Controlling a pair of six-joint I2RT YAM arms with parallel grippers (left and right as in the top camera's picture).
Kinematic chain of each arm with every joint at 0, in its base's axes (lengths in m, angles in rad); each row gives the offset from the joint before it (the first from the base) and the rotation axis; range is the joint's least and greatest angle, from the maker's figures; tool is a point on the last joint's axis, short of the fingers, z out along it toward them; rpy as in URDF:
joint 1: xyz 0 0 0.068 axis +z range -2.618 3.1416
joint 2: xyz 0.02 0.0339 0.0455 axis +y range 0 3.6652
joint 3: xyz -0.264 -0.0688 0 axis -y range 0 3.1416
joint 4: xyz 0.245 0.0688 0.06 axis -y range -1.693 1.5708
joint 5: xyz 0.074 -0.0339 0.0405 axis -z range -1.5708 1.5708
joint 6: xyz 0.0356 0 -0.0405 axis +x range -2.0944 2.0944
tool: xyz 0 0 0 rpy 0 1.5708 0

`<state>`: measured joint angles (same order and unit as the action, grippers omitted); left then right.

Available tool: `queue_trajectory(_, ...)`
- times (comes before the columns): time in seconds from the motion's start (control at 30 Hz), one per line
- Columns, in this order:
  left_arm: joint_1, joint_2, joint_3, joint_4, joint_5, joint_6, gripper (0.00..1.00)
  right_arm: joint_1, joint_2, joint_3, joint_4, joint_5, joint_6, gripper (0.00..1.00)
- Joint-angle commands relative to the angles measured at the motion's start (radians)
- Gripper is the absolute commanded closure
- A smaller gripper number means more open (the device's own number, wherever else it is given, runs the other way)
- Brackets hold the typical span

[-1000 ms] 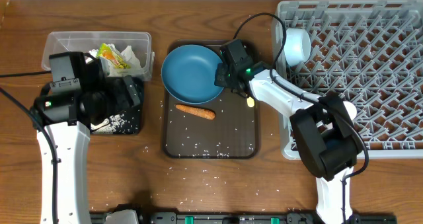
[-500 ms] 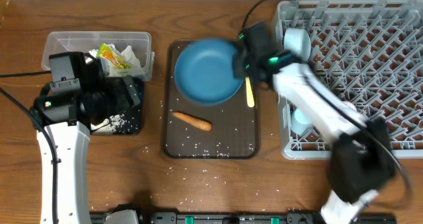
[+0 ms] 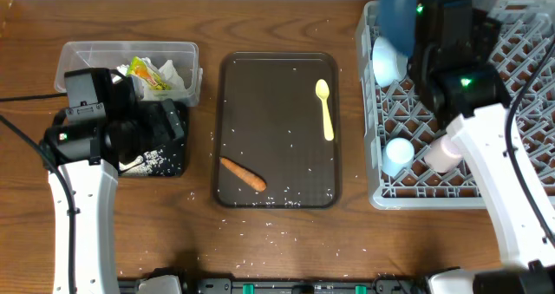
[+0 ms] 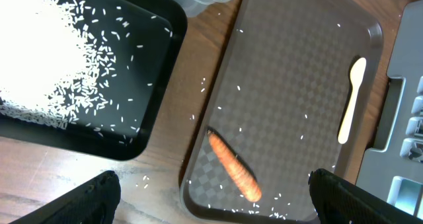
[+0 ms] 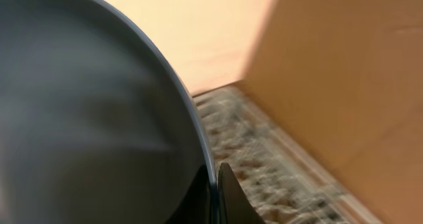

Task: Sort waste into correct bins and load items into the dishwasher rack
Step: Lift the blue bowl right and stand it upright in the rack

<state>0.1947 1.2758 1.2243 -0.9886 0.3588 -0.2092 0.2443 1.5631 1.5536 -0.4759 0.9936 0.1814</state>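
Right wrist view: right gripper (image 5: 213, 187) clamped on the rim of the large dark blue bowl (image 5: 86, 118), which is carried on edge, probably to slot between pegs.
Bowl position: upper right of the overhead frame, blurred, over the dishwasher rack (image 3: 520, 86).
Rack contents: light blue bowl (image 3: 388, 60), light blue cup (image 3: 398, 155) and pink cup (image 3: 440, 153), all near its left side.
Left gripper (image 4: 215, 179): jaws wide, empty, idle above the black tray (image 4: 158, 85).
Black tray: heaped rice (image 4: 39, 59).
Clear tub (image 3: 87, 53): upper left; holds wrapper (image 3: 147, 77).
Serving tray (image 3: 277, 103): centre; carrot (image 3: 244, 174) lower left and yellow spoon (image 3: 324, 108) upper right, neither yet sorted.
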Motion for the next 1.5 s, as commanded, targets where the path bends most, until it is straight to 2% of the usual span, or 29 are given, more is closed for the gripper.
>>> queue_trajectory(0.0, 0.005, 0.005, 0.004, -0.002, -0.012, 0.005, 0.07, -0.061, 0.031, 0.000, 0.079, 0.177, -0.139, 0.99)
queue_trajectory(0.13, 0.005, 0.005, 0.004, -0.002, -0.012, 0.005, 0.07, -0.130, 0.102, 0.000, 0.254, 0.151, -0.369, 0.99)
queue_trajectory(0.17, 0.005, 0.005, 0.004, -0.002, -0.012, 0.005, 0.07, -0.154, 0.135, 0.000, 0.338, 0.150, -0.464, 0.99)
queue_trajectory(0.5, 0.005, 0.005, 0.004, -0.002, -0.013, 0.005, 0.07, -0.215, 0.340, 0.000, 0.830, 0.140, -1.027, 0.99)
queue_trajectory(0.77, 0.005, 0.005, 0.004, -0.002, -0.013, 0.005, 0.07, -0.236, 0.426, 0.000, 0.891, 0.043, -1.308, 0.99)
queue_trajectory(0.93, 0.005, 0.005, 0.004, -0.002, -0.012, 0.005, 0.07, -0.261, 0.456, 0.000, 0.881, 0.003, -1.384, 0.99)
queue_trajectory(1.1, 0.005, 0.005, 0.004, -0.002, -0.012, 0.005, 0.06, -0.262, 0.465, 0.000, 0.701, -0.069, -1.393, 0.99)
queue_trajectory(1.2, 0.005, 0.005, 0.004, -0.002, -0.012, 0.005, 0.07, -0.254, 0.466, 0.000, 0.598, -0.106, -1.342, 0.99)
queue_trajectory(1.37, 0.005, 0.005, 0.004, -0.002, -0.012, 0.005, 0.06, -0.232, 0.466, 0.000, 0.530, -0.112, -1.250, 0.99)
queue_trajectory(1.47, 0.005, 0.005, 0.004, -0.002, -0.012, 0.005, 0.07, -0.220, 0.466, 0.000, 0.500, -0.113, -1.242, 0.89)
